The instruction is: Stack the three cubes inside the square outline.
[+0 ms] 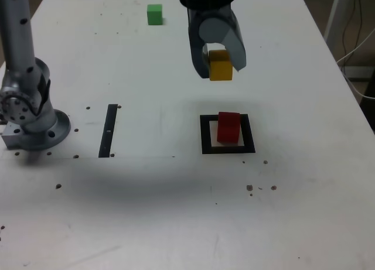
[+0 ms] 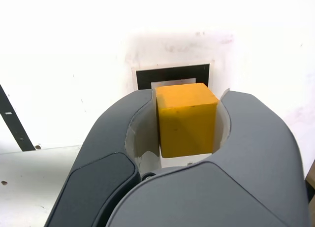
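Cubes, three, counted in the exterior view: yellow cube [image 1: 221,65] high at upper centre, clenched in the tool [image 1: 221,64] and clear of the worktop [image 1: 176,211]; red cube [image 1: 228,127] right of centre, resting inside the square outline [image 1: 228,134], turned slightly off the border's lines; green cube [image 1: 154,14] near the top edge, well apart from both. All three small, matte, sharp-edged, equal in size. One thick black outline around a pale centre. One narrow black strip [image 1: 108,130] left of centre, long axis running up the frame.

Wrist view: one yellow cube [image 2: 186,120] mid-frame, gripped between two curved dark grey jaws of the tool [image 2: 187,126], one face and an upright edge toward the lens. Beyond it, part of the black outline [image 2: 172,74] on the white surface.
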`<action>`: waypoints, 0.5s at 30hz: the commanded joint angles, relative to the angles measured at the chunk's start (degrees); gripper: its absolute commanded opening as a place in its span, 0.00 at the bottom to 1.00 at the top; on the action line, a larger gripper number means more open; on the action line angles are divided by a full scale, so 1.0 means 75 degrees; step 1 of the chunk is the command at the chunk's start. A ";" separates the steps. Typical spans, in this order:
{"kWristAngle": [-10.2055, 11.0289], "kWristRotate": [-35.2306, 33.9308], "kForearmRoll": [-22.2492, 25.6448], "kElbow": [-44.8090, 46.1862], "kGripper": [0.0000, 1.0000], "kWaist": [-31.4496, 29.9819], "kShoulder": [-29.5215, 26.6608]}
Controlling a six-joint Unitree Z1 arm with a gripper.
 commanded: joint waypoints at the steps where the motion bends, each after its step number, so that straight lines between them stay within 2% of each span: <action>1: 0.0059 -0.0166 -0.0058 0.0042 0.28 -0.0211 -0.0069; 15: 0.0239 -0.0881 -0.0356 0.0259 0.28 -0.1154 0.0097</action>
